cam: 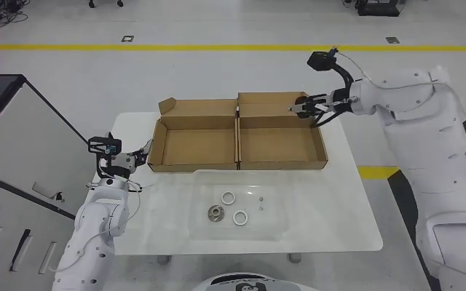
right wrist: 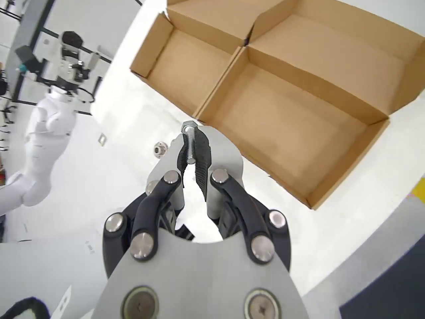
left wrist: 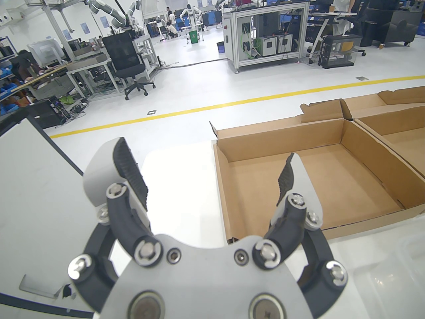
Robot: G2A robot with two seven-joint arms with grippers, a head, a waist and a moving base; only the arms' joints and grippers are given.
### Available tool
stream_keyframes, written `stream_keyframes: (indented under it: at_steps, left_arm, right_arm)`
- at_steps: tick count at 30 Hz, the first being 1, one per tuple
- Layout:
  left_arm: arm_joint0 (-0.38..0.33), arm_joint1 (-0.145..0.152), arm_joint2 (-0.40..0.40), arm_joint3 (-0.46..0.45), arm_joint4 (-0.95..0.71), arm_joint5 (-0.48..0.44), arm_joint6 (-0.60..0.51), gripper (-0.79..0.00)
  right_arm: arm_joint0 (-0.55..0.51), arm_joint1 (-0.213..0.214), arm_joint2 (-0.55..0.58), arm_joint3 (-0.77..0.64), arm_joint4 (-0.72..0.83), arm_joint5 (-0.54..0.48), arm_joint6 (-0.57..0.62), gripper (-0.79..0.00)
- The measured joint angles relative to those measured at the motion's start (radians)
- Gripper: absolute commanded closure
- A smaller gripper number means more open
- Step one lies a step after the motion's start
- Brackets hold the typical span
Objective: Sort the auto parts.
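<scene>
Tabletop [cam: 338, 207] is bearing two open cardboard boxes; right gripper [right wrist: 195, 139], poised over the right box's [cam: 280, 145] far rim, is clamping a bolt [right wrist: 190, 147] between closed fingers and should be lowering it inside before releasing; left gripper [left wrist: 207, 156] is hovering wide open, empty, beside the left box [cam: 193, 145].

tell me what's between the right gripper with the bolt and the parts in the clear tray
The right cardboard box, open and empty: in the top view it sits between the right gripper and the clear tray.
</scene>
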Motion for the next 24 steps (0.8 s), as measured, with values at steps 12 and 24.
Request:
stream_keyframes:
  at_steps: [12,24]
  left_arm:
    - [0.000,0.000,0.000,0.000,0.000,0.000,0.000,-0.785]
    - [0.000,0.000,0.000,0.000,0.000,0.000,0.000,-0.785]
  right_arm:
    - [0.061,-0.039,-0.242,0.178,-0.256,0.002,-0.082,0.000]
    - [0.102,-0.081,-0.366,0.357,-0.347,0.021,-0.106,0.000]
